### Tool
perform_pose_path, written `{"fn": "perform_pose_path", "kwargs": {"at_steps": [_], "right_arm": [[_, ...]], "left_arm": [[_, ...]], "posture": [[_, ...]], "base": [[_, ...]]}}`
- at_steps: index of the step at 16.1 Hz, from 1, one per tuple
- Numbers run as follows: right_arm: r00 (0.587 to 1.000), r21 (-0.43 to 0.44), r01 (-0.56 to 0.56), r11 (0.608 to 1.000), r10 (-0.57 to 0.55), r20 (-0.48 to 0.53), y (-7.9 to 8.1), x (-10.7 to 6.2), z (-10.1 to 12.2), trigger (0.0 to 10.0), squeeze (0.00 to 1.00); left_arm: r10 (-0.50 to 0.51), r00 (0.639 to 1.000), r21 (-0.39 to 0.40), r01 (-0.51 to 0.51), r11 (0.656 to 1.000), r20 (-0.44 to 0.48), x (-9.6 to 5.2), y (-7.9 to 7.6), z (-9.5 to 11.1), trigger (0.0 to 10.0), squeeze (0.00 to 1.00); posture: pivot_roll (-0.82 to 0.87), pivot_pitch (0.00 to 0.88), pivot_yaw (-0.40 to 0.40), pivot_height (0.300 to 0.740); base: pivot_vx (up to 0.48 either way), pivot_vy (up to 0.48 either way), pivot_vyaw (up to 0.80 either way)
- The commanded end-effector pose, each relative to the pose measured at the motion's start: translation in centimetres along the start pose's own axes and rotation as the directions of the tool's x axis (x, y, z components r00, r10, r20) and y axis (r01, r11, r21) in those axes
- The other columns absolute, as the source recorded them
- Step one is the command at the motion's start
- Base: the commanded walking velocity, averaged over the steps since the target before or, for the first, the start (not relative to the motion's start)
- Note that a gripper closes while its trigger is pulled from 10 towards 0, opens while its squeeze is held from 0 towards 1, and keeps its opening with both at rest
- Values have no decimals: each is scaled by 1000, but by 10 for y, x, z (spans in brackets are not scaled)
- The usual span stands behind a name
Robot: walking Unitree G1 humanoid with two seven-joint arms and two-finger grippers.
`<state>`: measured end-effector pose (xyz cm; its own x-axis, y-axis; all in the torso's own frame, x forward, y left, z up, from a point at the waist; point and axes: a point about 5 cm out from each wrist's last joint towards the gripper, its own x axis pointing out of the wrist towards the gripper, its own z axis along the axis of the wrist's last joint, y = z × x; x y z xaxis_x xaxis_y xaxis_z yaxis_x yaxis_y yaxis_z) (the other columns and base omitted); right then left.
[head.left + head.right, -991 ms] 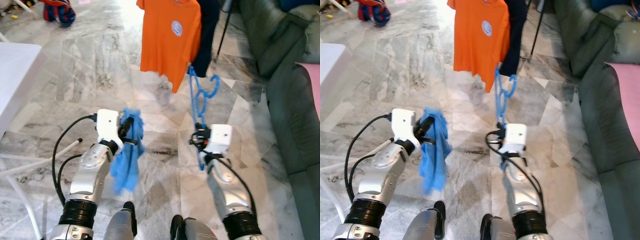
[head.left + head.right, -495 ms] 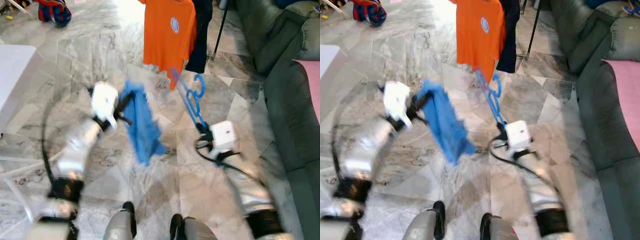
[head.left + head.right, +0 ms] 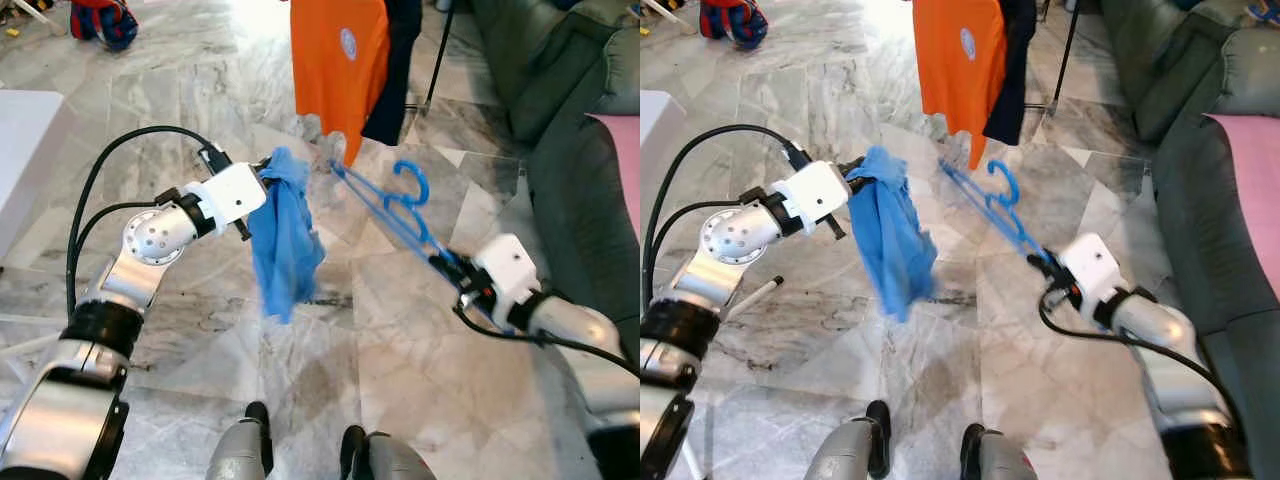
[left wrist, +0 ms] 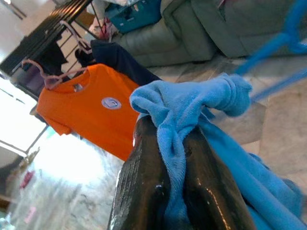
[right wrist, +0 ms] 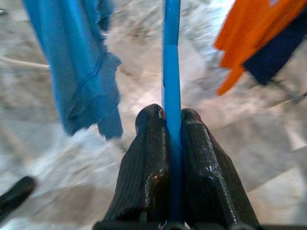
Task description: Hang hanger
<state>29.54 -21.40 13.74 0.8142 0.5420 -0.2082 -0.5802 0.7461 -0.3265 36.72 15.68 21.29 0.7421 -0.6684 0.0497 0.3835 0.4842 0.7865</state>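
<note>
A blue plastic hanger [image 3: 392,205] is pinched in my right gripper [image 3: 447,266], which is shut on its lower bar; it slants up and left toward the blue cloth. In the right wrist view the hanger bar [image 5: 171,86] runs straight out between the fingers [image 5: 149,158]. My left gripper [image 3: 262,178] is shut on a blue cloth garment [image 3: 286,240] that droops from it above the floor. The left wrist view has the cloth [image 4: 192,108] bunched over the fingers [image 4: 144,191]. An orange t-shirt [image 3: 338,60] and a dark garment [image 3: 392,70] hang on a rack ahead.
A grey-green sofa [image 3: 575,110] lines the right side, with a pink sheet [image 3: 625,150] on it. A white table [image 3: 25,150] stands at the left. A black rack pole [image 3: 440,55] rises beside the dark garment. A red and blue bundle [image 3: 100,20] lies far left on the marble floor.
The view has barely shifted. My right arm swung out to the right and tilted the hanger leftward; my left arm reached forward and right, carrying the blue cloth close to the hanger's tip.
</note>
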Motion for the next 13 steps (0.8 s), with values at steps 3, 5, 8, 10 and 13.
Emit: {"fn": "perform_pose_path", "kwargs": {"at_steps": [3, 5, 8, 10, 13], "right_arm": [[988, 56, -152, 987, 152, 1, 13, -15, 3, 10000, 0], [983, 71, -182, 981, 183, -2, 14, -18, 4, 10000, 0], [970, 82, -238, 968, 241, -30, 14, -26, 5, 10000, 0], [953, 87, -295, 951, 300, -51, 16, -33, 6, 10000, 0], [929, 118, -359, 926, 367, -54, 22, -36, 8, 10000, 0]], "left_arm": [[-1, 999, 130, -5, 991, 45, 2, 5, 5, 10000, 0], [12, 999, 162, -20, 987, 52, 3, 7, 6, 10000, 0], [38, 998, 213, -49, 976, 52, 3, 13, 4, 10000, 0], [80, 996, 263, -87, 961, 35, 1, 18, 1, 10000, 0], [124, 992, 295, -128, 947, 32, 0, 21, -2, 10000, 0]], "posture": [[49, 322, -3, 740], [50, 322, -2, 740], [50, 322, -2, 740], [50, 322, -2, 740], [50, 323, -6, 740]], "base": [[0, 0, 0], [0, 0, 0], [0, 0, 0], [0, 0, 0], [0, 0, 0]]}}
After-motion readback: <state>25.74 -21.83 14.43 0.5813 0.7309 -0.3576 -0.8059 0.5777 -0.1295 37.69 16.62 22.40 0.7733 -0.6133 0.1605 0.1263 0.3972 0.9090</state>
